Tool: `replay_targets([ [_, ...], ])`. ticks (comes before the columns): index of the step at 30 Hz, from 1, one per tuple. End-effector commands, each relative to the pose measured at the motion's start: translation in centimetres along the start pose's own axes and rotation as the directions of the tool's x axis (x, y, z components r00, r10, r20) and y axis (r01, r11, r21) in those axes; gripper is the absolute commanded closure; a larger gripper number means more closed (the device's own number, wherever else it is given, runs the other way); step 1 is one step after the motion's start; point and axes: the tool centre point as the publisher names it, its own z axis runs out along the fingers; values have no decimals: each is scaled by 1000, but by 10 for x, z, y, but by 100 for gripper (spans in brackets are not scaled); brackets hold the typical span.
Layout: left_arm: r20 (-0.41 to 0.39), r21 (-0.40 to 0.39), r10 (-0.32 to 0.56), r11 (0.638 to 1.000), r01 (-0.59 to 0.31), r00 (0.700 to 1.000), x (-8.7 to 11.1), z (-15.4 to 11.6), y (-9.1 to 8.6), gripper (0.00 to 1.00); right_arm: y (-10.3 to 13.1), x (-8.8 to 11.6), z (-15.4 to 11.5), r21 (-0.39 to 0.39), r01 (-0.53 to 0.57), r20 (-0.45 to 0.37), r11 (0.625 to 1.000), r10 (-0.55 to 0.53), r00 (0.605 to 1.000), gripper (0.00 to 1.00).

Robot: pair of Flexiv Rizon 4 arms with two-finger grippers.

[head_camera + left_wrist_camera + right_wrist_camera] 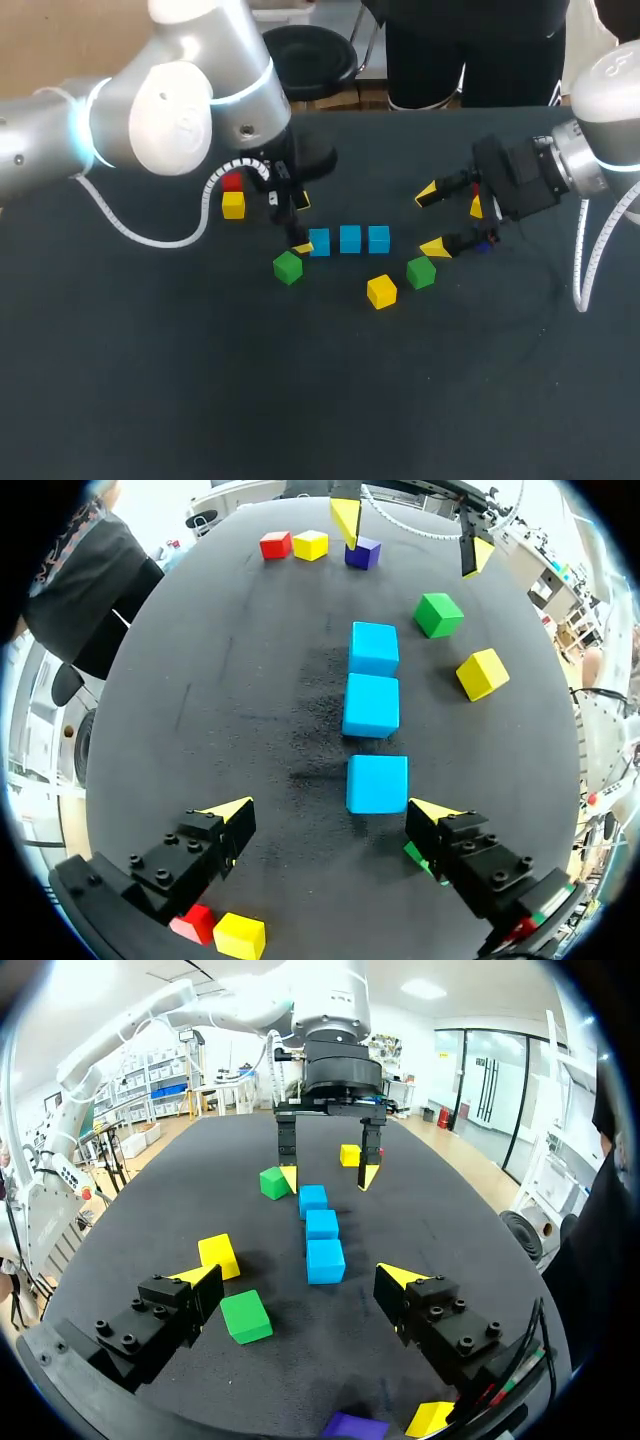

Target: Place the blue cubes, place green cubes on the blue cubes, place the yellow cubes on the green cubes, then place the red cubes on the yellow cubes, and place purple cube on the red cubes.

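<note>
Blue cubes [349,239] lie in a row of three on the tabletop [300,400]; our left gripper [300,225] stands released at one end, our right gripper [431,220] released beyond the other.

This is a robotics lab, set up as a test bench. In the head view two silver-and-white industrial arms come in, the left arm [170,100] from the upper left of the frame and the right arm [610,110] from the upper right, each trailing a white cable [130,232]. Below them a plain dark tabletop [300,400] carries small coloured cubes, with three blue cubes [349,239] in a neat row at the centre.
</note>
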Motion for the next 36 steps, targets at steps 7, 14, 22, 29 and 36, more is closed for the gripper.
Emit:
replay_targets([
  [7,-11,16,5,1000,-5,1000,-2,5,5,0,0,0,0,0,1,2,1000,-1,1000,0],
  [14,-16,24,1,1000,-1,1000,-2,7,7,1,0,0,0,0,1,2,1000,-1,1000,0],
  [22,-21,31,-5,1000,6,1000,-2,10,8,9,0,0,0,0,1,2,1000,-1,1000,0],
  [29,-10,40,6,999,-6,1000,-4,9,4,5,0,0,0,0,1,2,1000,-1,1000,0],
  [36,-10,40,18,999,-18,1000,-4,4,-4,7,0,0,0,0,1,2,1000,-1,1000,0],
])
